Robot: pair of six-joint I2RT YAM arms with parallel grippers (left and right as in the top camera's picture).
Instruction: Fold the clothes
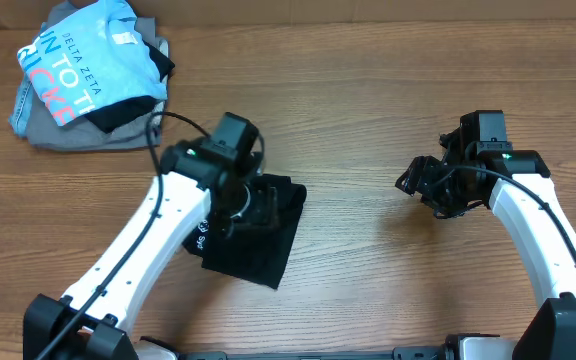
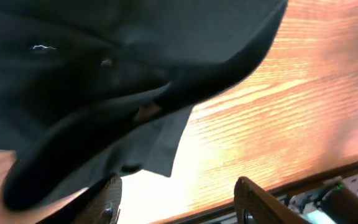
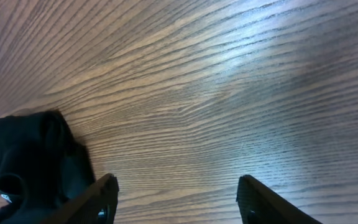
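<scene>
The black T-shirt lies folded into a small bundle on the wooden table, left of centre, with a small white logo at its left edge. My left gripper hovers over its upper part. In the left wrist view the black fabric fills the upper left and droops over the left finger; the jaws are wide apart with nothing between them. My right gripper is open and empty over bare wood to the right. In the right wrist view its jaws frame bare table, with black fabric at lower left.
A light blue "DELTA ZETA" shirt lies on a grey folded garment at the far left corner. The table's front edge shows close to the left gripper.
</scene>
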